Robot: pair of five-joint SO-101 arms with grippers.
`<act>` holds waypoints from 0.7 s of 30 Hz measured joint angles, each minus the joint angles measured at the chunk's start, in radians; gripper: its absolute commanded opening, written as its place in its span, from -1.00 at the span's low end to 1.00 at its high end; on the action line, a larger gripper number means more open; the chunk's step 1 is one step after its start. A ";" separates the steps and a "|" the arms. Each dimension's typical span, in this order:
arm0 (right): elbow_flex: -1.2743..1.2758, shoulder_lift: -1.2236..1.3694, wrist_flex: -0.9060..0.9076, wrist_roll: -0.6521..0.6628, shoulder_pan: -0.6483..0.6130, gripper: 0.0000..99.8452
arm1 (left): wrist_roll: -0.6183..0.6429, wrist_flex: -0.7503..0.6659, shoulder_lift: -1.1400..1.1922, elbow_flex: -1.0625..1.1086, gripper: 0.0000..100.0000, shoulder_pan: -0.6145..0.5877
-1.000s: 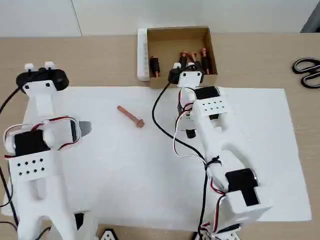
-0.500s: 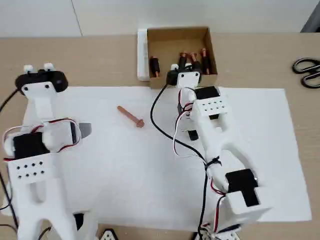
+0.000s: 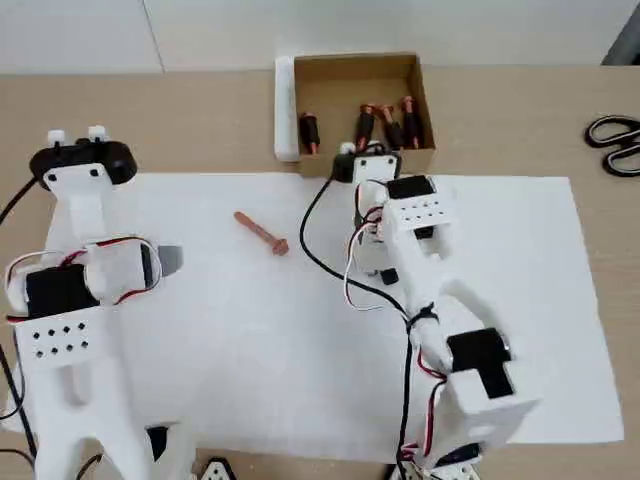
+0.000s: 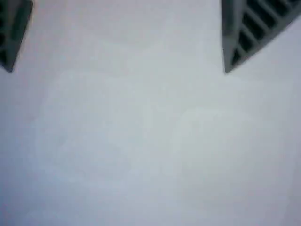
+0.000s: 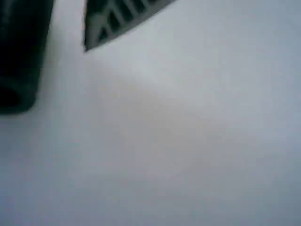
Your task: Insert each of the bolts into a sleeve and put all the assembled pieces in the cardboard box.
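A copper-coloured bolt (image 3: 262, 232) lies loose on the white paper (image 3: 250, 340), between the two arms. The cardboard box (image 3: 347, 63) at the back holds several assembled pieces (image 3: 390, 125). My left gripper (image 4: 117, 70) hangs open just above bare paper to the left of the bolt, its grey finger (image 3: 169, 258) pointing toward it. My right gripper (image 5: 66, 47) is low over the paper in front of the box, open. A black sleeve (image 5: 19, 56) lies beside its one visible finger (image 5: 117, 21), with a gap between them. The same sleeve (image 3: 388, 275) peeks out under that arm.
A white block (image 3: 286, 108) stands against the box's left wall. Scissors (image 3: 612, 140) lie on the wooden table at the far right. Black cables (image 3: 320, 260) trail over the paper left of the right arm.
The right arm has drawn back a little from the box's front wall toward the near edge. The left arm has barely shifted. The bolt has not moved.
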 measured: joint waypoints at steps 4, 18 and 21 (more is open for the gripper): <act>0.000 0.029 -0.020 0.002 0.000 -0.68 | 0.000 0.000 0.000 0.000 -0.46 0.000; 0.000 0.038 -0.035 0.029 0.008 -0.99 | 0.000 0.000 0.000 0.000 -0.46 0.000; -0.011 0.038 -0.009 0.032 0.008 -0.99 | 0.005 0.000 0.000 0.000 -0.46 0.009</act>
